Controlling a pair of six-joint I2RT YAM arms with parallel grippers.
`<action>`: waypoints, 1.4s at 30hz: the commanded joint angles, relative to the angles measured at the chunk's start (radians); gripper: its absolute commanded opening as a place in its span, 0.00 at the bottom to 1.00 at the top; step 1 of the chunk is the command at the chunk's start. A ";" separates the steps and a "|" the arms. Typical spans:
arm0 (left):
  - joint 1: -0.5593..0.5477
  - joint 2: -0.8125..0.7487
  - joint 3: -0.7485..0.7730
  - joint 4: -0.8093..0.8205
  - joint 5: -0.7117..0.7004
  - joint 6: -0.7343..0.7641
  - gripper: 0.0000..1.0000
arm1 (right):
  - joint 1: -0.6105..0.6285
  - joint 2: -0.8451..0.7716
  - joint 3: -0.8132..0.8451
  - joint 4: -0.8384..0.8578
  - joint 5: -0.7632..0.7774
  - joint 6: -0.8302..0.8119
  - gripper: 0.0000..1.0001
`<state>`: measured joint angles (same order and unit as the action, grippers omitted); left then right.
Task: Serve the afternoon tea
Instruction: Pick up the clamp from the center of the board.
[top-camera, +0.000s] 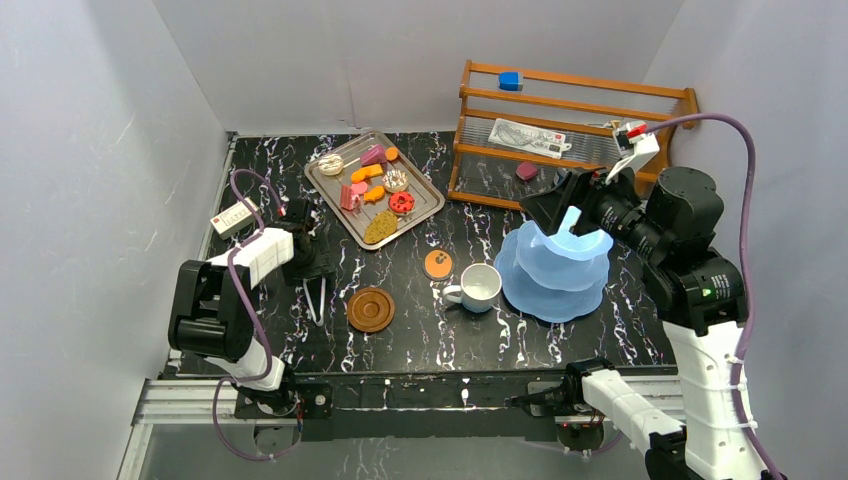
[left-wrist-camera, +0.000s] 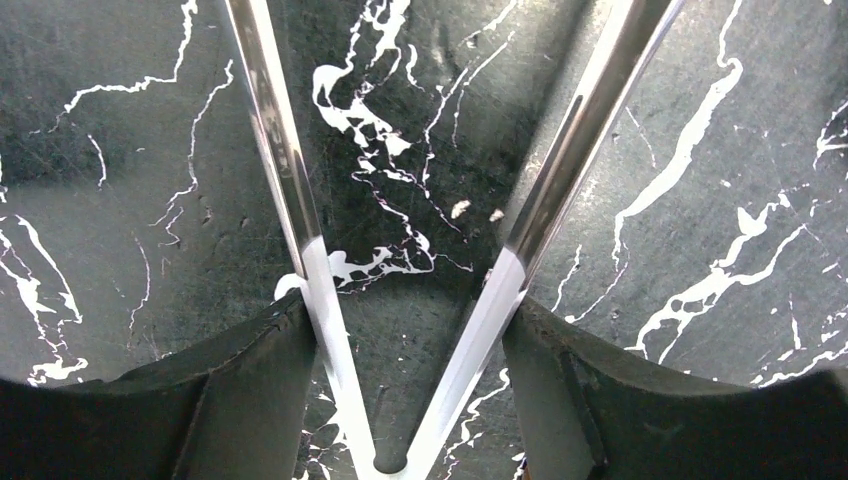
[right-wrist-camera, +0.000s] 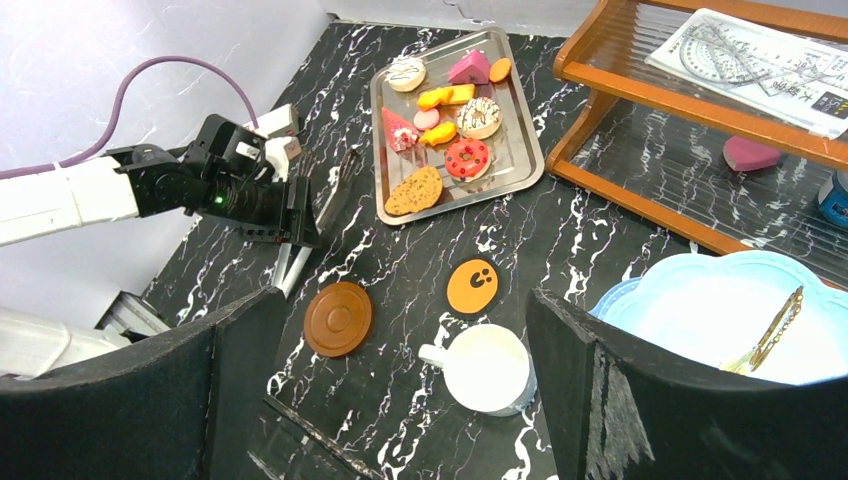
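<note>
Several toy pastries (top-camera: 372, 183) (right-wrist-camera: 446, 150) lie on the silver tray (top-camera: 425, 207) at the back. A white mug (top-camera: 479, 287) (right-wrist-camera: 488, 370) stands to the left of the light-blue tiered stand (top-camera: 552, 275) (right-wrist-camera: 700, 320). To the mug's left lies a round brown saucer (top-camera: 370, 309) (right-wrist-camera: 337, 318). My left gripper (top-camera: 304, 266) (left-wrist-camera: 410, 305) (right-wrist-camera: 292, 226) is low over the table. Its fingers (left-wrist-camera: 250, 390) are around both arms of the metal tongs (top-camera: 316, 298) (left-wrist-camera: 285, 170). My right gripper (top-camera: 553, 208) (right-wrist-camera: 400, 390) hangs open above the stand, holding nothing.
An orange round coaster (top-camera: 438, 264) (right-wrist-camera: 472, 287) lies behind the mug. A wooden rack (top-camera: 570, 130) (right-wrist-camera: 640, 150) with small items stands at the back right. A white box sits at the table's left edge.
</note>
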<state>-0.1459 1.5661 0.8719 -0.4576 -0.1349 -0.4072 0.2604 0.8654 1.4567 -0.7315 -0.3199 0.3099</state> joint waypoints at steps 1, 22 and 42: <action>0.012 -0.022 -0.004 -0.032 -0.079 -0.067 0.60 | -0.001 -0.015 -0.001 0.054 0.005 -0.016 0.99; 0.039 -0.024 -0.007 -0.019 -0.005 0.034 0.83 | -0.001 -0.029 -0.038 0.063 0.002 -0.015 0.99; 0.037 -0.080 -0.021 -0.034 0.012 0.009 0.62 | 0.000 -0.024 -0.047 0.069 -0.019 0.017 0.99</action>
<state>-0.1120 1.5227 0.8574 -0.4755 -0.1291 -0.3897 0.2604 0.8440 1.4075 -0.7288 -0.3210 0.3149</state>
